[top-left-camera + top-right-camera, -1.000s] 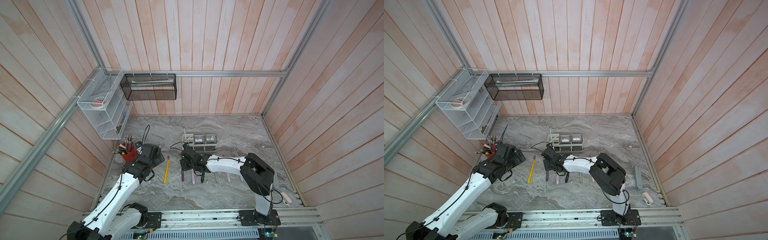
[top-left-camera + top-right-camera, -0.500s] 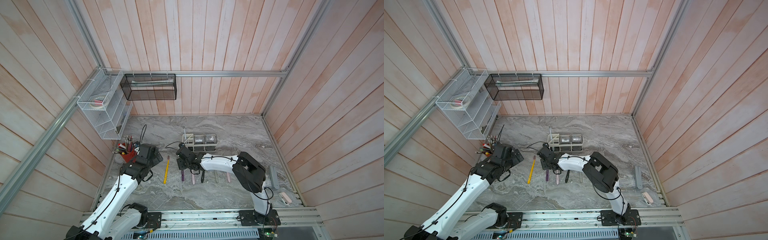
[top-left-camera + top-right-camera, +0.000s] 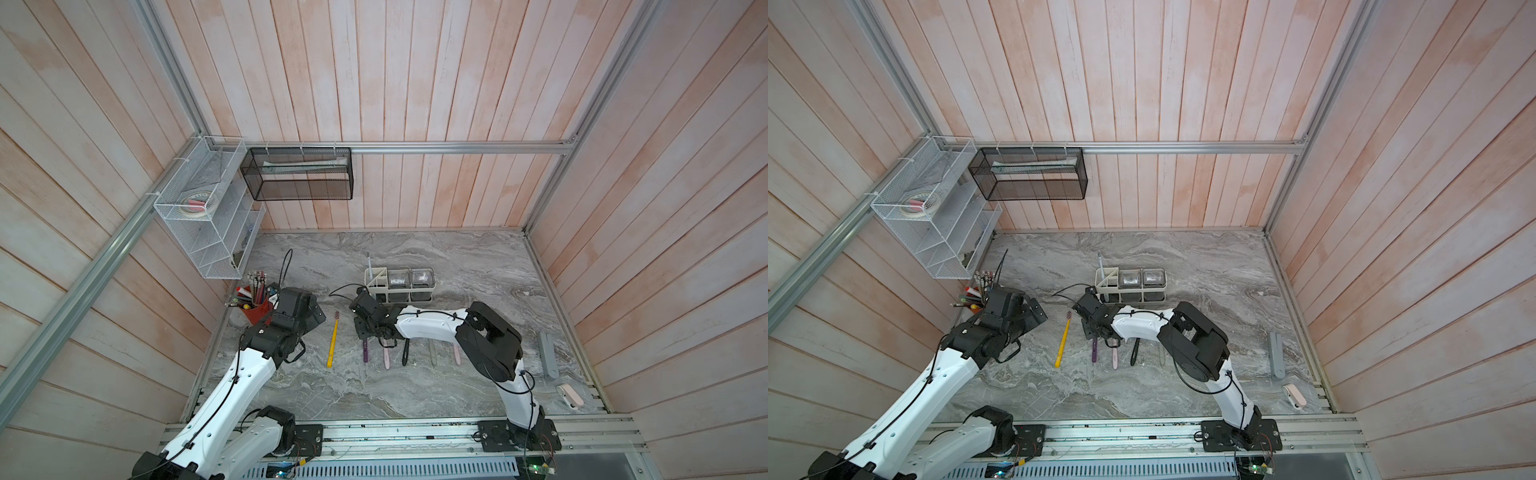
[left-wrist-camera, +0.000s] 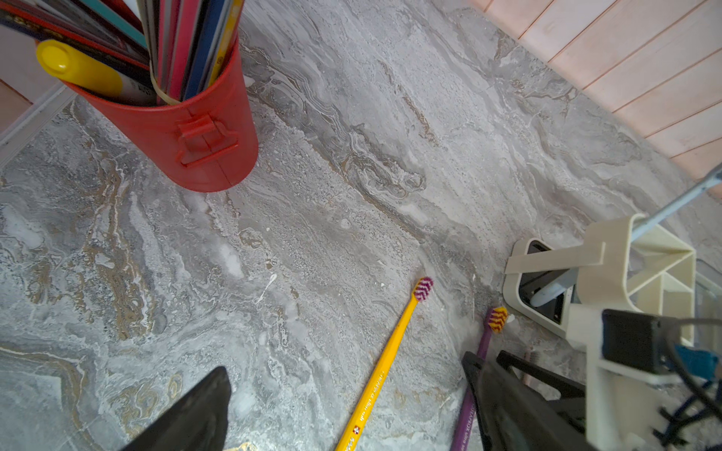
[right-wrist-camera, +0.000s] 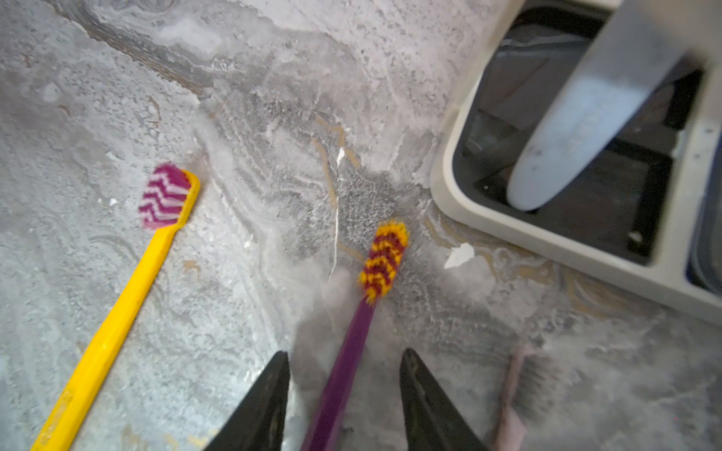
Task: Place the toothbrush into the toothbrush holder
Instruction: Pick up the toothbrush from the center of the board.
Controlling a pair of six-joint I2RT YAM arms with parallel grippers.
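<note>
Currently the right tool (image 5: 344,353) is straddling the purple toothbrush (image 5: 353,336) lying on the marble desk (image 3: 465,266), jaws standing apart, clear of its handle; the left tool (image 4: 345,365) is hanging wide apart near the red pen cup (image 4: 195,136); the cream toothbrush holder (image 5: 547,242) is sitting near the bristles, a pale blue toothbrush (image 5: 586,117) leaning in its divided slot.

Right wrist view: the purple toothbrush (image 5: 385,261) runs off the frame edge between the fingers of the right gripper (image 5: 344,353), of which only the tips show. The pink toothbrush (image 5: 510,406) alongside is a smear. The pale blue toothbrush (image 5: 578,117) in the toothbrush holder (image 5: 547,240) is blurred and cropped. In both top views, the gripper's body hides the purple head.
</note>
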